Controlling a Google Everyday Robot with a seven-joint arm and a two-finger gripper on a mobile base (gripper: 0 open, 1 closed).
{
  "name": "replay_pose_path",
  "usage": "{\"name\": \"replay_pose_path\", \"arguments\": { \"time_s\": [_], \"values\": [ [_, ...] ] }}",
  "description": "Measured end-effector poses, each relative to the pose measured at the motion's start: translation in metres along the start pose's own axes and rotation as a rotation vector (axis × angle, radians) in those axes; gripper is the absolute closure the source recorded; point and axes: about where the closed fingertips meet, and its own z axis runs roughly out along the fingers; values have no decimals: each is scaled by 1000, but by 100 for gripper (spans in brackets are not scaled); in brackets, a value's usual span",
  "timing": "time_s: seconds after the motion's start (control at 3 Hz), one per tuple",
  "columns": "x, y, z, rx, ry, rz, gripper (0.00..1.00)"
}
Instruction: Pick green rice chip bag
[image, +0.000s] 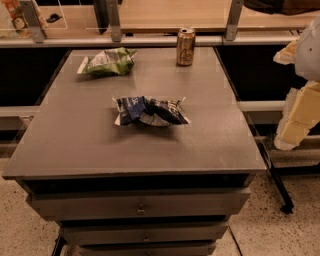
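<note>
While the green rice chip bag (106, 62) lies near the far left corner of the bench (150, 145), the claw (295, 122) hangs off to the right, past the bench's right edge and out over the floor (270, 230), well apart from the bag. It shows as pale cream pieces pointing downward under a white part of the arm (311, 50) that is cut off by the frame. The claw is open, and nothing can be seen in its grasp.

The green bag is crumpled and wrinkly. Its shiny green foil is folded around a white printed panel, and it rests flat on the grey top, a little in from the far edge. A dark blue and white snack bag (150, 111) sits about the middle of the bench, also crumpled, with its length running left to right. It is clearly apart from the green bag, nearer the front and further right. A gold drink can (185, 46) stands upright close to the far edge, right of centre and well away from both bags.

The bench has a plain grey top, and a stack of drawers (140, 206) shows below its front edge. Behind its far edge a pale rail (150, 41) runs across the view on metal uprights. The floor below is light and speckled.
</note>
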Motion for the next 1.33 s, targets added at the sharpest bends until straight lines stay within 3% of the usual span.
{"name": "replay_pose_path", "arguments": {
  "time_s": [0.33, 0.67, 1.33],
  "values": [
    [0, 0, 0, 0, 0, 0, 0],
    [-4, -8, -2, -7, -49, 43, 0],
    [-23, -34, -5, -16, -270, 256, 0]
  ]
}}
